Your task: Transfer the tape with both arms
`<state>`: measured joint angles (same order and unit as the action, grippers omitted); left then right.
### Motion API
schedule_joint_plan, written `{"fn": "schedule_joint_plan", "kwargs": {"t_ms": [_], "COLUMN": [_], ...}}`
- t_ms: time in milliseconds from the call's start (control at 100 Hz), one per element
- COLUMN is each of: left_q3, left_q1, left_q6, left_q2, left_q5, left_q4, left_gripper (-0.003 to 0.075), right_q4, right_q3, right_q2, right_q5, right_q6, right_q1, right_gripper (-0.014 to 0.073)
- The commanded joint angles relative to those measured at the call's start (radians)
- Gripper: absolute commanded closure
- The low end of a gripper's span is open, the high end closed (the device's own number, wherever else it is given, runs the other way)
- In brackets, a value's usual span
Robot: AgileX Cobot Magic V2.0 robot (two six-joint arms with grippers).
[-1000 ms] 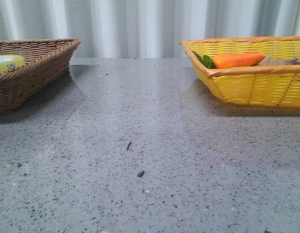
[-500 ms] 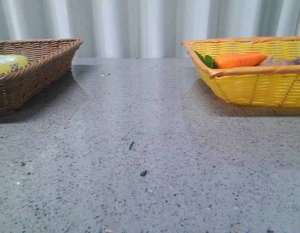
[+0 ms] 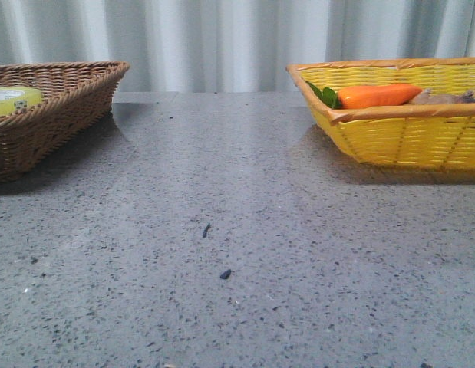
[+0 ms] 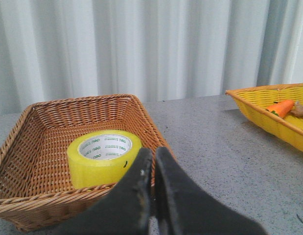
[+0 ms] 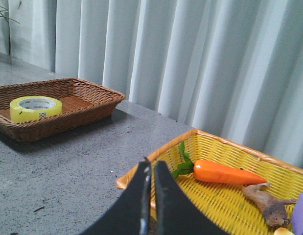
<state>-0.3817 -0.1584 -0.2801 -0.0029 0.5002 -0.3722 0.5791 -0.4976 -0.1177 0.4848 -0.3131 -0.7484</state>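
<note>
Tape [image 3: 13,100] in front view sits in the brown wicker basket [image 3: 61,107] at far left, only its top edge peeking over the rim; no arm in this view, so nothing looks started. Yellow basket [image 3: 398,138] at right holds the carrot [image 3: 379,95]; grey surface [image 3: 237,253] between the baskets carries just small dark specks. Left wrist view: tape lies flat on its side in the brown basket, pale face up, near the front wall; left tool [image 4: 152,159] hovers just before the basket, fingers pressed together, holding nothing. Basket's front rim stands between tool and roll, so the tool likely needs to go in from above. Right wrist view: right tool [image 5: 150,169] likewise clenched and empty, above the yellow basket's near corner, carrot and a brownish root-like item [image 5: 266,200] inside. Pick, handover and placing all remain.
</note>
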Motion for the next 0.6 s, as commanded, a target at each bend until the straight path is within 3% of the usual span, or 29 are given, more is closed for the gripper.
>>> {"fn": "schedule_joint_plan", "kwargs": {"t_ms": [0, 200, 300, 480, 590], "left_q3": [-0.023, -0.015, 0.023, 0.232, 0.342], "left_q1": [0.001, 0.001, 0.008, 0.035, 0.035], "left_q6": [0.003, -0.004, -0.002, 0.026, 0.173], "left_q2": [0.020, 0.020, 0.020, -0.016, -0.031], "left_q5": [-0.069, -0.074, -0.128, -0.268, -0.338], "left_q4": [-0.030, -0.028, 0.081, 0.162, 0.258], "left_gripper": [0.0741, 0.0741, 0.0741, 0.0741, 0.0741], "right_q4": [0.036, 0.036, 0.036, 0.036, 0.036], "right_q3": [-0.021, -0.021, -0.021, -0.021, -0.021], "right_q2": [-0.021, -0.021, -0.021, -0.021, -0.021], "right_q5": [-0.074, -0.074, -0.074, -0.074, -0.074], "right_q6": [0.004, 0.004, 0.004, 0.004, 0.004], "right_q1": [0.001, 0.001, 0.001, 0.001, 0.001], "right_gripper": [0.0635, 0.0635, 0.0635, 0.0635, 0.0635]}}
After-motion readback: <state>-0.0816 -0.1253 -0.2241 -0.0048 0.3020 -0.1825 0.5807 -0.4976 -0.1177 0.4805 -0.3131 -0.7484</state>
